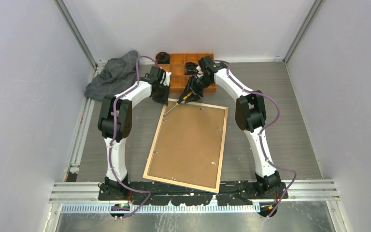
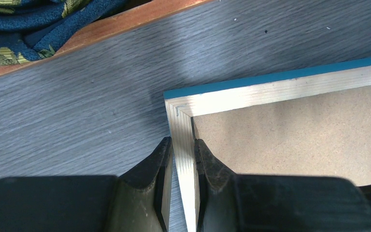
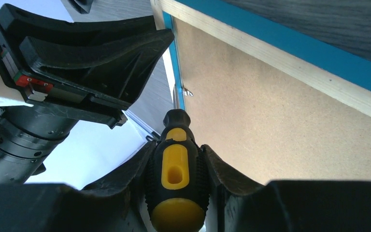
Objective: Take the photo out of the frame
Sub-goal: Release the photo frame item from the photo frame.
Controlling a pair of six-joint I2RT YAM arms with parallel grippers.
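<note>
Viewing from the top: frame lies face down mid surface, backing board still in, photo hidden beneath. Left wrist: left gripper fingers clenched on the frame rim just beside its 11 o'clock corner. Right wrist: right gripper fingers grasping a screwdriver, tip near a metal tab. Task barely begun: tabs, board and photo all remain.

The frame lies flat and face down on the table, slightly askew, pale wood rim up, blue edge showing, brown backing board fitted inside.
</note>
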